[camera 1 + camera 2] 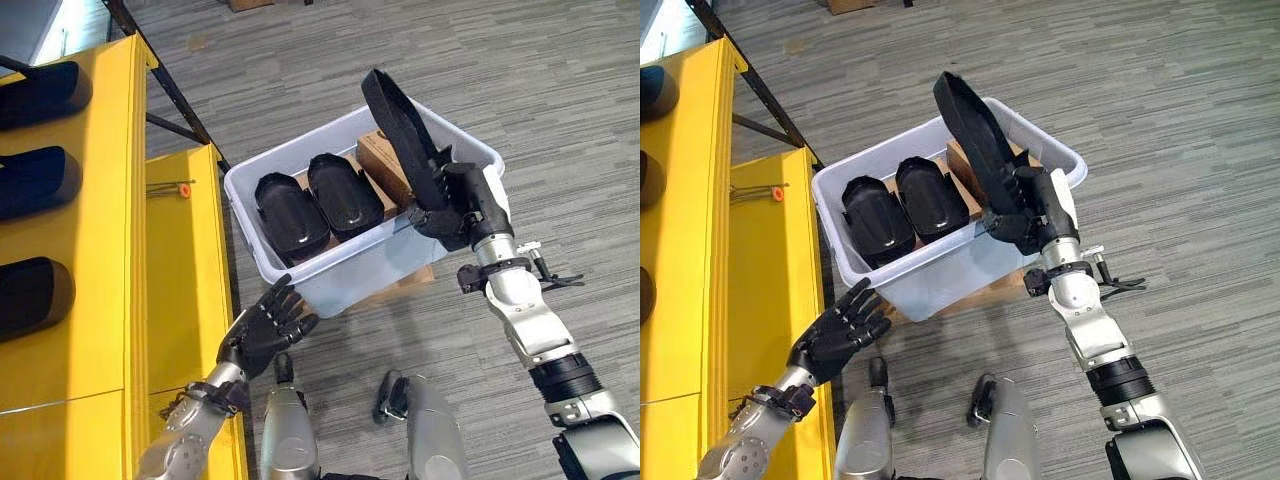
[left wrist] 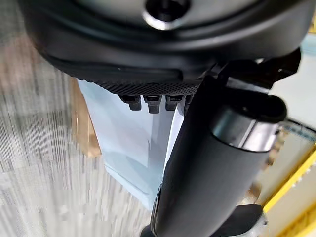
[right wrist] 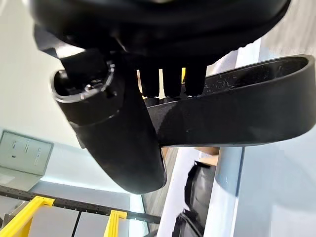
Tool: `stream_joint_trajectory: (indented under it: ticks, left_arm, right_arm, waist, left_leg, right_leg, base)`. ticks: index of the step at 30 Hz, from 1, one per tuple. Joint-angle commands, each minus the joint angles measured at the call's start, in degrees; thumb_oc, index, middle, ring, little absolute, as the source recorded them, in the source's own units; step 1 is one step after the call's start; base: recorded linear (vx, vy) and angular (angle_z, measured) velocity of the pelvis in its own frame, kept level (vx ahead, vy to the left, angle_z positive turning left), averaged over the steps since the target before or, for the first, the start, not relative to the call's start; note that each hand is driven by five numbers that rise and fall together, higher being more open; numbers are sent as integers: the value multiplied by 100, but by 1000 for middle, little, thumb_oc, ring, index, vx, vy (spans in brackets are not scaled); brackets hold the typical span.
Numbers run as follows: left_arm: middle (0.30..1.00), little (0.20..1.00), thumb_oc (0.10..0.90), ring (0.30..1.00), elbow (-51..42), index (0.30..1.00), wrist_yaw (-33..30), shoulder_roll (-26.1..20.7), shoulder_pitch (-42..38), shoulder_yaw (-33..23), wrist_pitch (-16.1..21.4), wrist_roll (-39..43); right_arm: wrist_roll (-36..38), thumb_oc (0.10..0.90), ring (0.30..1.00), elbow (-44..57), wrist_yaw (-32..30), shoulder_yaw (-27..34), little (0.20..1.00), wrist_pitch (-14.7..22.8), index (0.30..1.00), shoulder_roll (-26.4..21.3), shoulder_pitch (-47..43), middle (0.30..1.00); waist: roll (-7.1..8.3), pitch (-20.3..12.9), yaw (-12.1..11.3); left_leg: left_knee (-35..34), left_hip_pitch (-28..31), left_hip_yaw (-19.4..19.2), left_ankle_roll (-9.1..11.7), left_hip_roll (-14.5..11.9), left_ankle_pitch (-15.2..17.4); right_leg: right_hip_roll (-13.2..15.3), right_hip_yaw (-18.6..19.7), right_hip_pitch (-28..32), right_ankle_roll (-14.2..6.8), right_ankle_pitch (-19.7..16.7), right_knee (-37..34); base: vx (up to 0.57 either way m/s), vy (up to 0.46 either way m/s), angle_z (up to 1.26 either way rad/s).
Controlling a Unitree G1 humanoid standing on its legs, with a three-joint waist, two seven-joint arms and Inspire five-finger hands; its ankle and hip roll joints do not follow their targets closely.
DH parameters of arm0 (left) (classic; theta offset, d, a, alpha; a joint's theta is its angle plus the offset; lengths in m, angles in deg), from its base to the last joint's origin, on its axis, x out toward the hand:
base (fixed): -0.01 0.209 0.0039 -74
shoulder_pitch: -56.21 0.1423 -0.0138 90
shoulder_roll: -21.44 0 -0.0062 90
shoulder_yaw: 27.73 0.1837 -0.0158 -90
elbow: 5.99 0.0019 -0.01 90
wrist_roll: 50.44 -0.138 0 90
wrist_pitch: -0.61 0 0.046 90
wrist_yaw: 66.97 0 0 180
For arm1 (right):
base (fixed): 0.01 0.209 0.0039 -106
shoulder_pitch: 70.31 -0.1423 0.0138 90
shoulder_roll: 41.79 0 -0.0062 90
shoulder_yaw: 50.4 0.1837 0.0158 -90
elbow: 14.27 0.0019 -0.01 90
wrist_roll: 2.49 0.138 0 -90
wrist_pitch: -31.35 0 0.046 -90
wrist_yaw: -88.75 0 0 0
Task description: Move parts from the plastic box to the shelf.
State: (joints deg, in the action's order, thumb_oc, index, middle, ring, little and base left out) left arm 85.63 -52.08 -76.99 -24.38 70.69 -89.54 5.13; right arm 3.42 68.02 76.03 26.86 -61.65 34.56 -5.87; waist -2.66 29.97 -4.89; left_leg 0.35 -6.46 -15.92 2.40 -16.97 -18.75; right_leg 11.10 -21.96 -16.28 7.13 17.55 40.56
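Parts are split three ways, and you hold one of them: your right hand (image 1: 455, 205) has its fingers (image 3: 168, 79) and thumb clamped on the lower end of a long black part (image 1: 398, 130), which stands tilted above the plastic box (image 1: 930, 275), its free end pointing up and away from you over the box's middle. In the right wrist view the fingers lie across the part's rim with the thumb pressed against its other side.

Your left hand (image 1: 262, 330) hovers just beside the near corner of the plastic box, fingers spread and relaxed, holding nothing; in the left wrist view its fingertips (image 2: 152, 102) point at the box's pale wall.

Inside the plastic box, two more black parts (image 1: 318, 203) lie side by side toward its shelf side, and a brown cardboard piece (image 1: 960, 160) sits beyond them under the lifted part. The box rests on a brown board (image 1: 405, 283) on the grey floor (image 1: 560, 90).

To the left of the plastic box stands the yellow shelf (image 1: 110, 230). Three dark parts (image 1: 35, 175) sit in a row on its far side, well apart from the box. A thin rod with an orange tip (image 1: 170, 188) lies on the shelf's lower step, near the box's far corner.
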Motion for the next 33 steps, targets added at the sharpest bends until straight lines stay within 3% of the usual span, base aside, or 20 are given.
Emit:
stream_joint_trajectory:
  ticks: [1,3,4,6,7,10,12,16,20,25,33]
  left_arm:
    - [1000,1000,900,1000,-926,1000,776,-94,-700,-114,900,228]
    - [1000,1000,900,1000,-914,1000,783,-46,-857,103,940,183]
    - [1000,1000,900,1000,-912,1000,779,-43,-865,117,943,177]
    - [1000,1000,900,1000,-945,1000,697,-33,-1044,343,1010,225]
    - [1000,1000,900,1000,-948,1000,694,-33,-1054,356,1006,228]
    - [1000,1000,900,1000,-1030,1000,652,-38,-1164,521,1073,127]
    - [1000,1000,900,1000,-1131,1000,646,-19,-1143,540,1013,3]
    - [1000,1000,900,1000,-1260,1000,610,-42,-1000,527,958,-123]
    - [1000,1000,900,1000,-1303,1000,796,-42,-767,391,1008,-66]
    - [1000,1000,900,1000,-1404,1000,783,-60,-686,260,1191,51]
    - [1000,1000,900,1000,-1513,1000,722,-83,-387,124,1092,-90]
  right_arm:
    - [314,400,300,697,-183,207,300,694,300,-3,-258,300]
    - [400,400,300,729,-316,172,300,789,300,11,-98,300]
    - [406,400,300,729,-327,168,300,794,300,8,-95,300]
    - [525,400,300,796,-504,130,300,763,300,4,-77,300]
    - [527,400,300,803,-515,129,300,757,300,5,-73,300]
    - [623,400,300,878,-635,135,300,706,300,38,11,300]
    - [614,400,300,970,-712,181,300,663,300,95,212,300]
    - [753,400,300,1129,-778,251,300,552,300,223,626,300]
    - [691,400,300,1133,-801,330,300,720,300,338,1177,300]
    - [577,400,300,1240,-749,360,300,896,300,348,1029,300]
    - [576,400,300,1729,-530,330,300,914,300,291,1048,300]
  waist:
    - [225,-996,114]
    - [261,-1108,209]
    - [254,-1110,215]
    - [258,-1220,287]
    - [254,-1227,289]
    - [280,-1348,313]
    - [258,-1431,288]
    - [242,-1515,241]
    - [284,-1517,181]
    - [317,-1487,109]
    - [301,-1621,-42]
  left_leg:
    - [1238,27,-417,597,-583,1310]
    - [1532,170,-803,500,-413,1635]
    - [1551,180,-817,492,-406,1663]
    - [1867,311,-1182,366,-129,2017]
    - [1891,315,-1194,358,-113,2041]
    - [2102,422,-1437,179,265,2438]
    - [1742,627,-1453,61,463,2575]
    - [1400,845,-1358,-47,660,2612]
    - [1217,959,-1283,-168,806,2647]
    - [1250,913,-1291,-217,847,2658]
    - [999,953,-1147,-223,976,2548]
  right_leg:
    - [28,-29,885,-690,-148,-875]
    - [-12,-242,1140,-687,-343,-1460]
    - [-21,-256,1167,-691,-362,-1507]
    - [-74,-393,1361,-708,-546,-2029]
    - [-81,-403,1379,-711,-561,-2066]
    - [-109,-517,1571,-765,-786,-2496]
    - [-52,-600,1605,-856,-948,-2592]
    - [-46,-636,1652,-925,-1068,-2634]
    - [-52,-622,1653,-1007,-1154,-2668]
    - [-155,-612,1732,-970,-1124,-2764]
    - [-181,-626,1883,-1007,-1130,-2895]
  base:
    - [-65,-172,166]
    - [-88,-126,102]
    - [-89,-114,79]
    - [-69,-77,81]
    - [-74,-39,73]
    - [-49,20,55]
    - [16,48,35]
    - [61,43,23]
    - [55,16,54]
    - [0,35,-8]
    - [-6,121,-5]
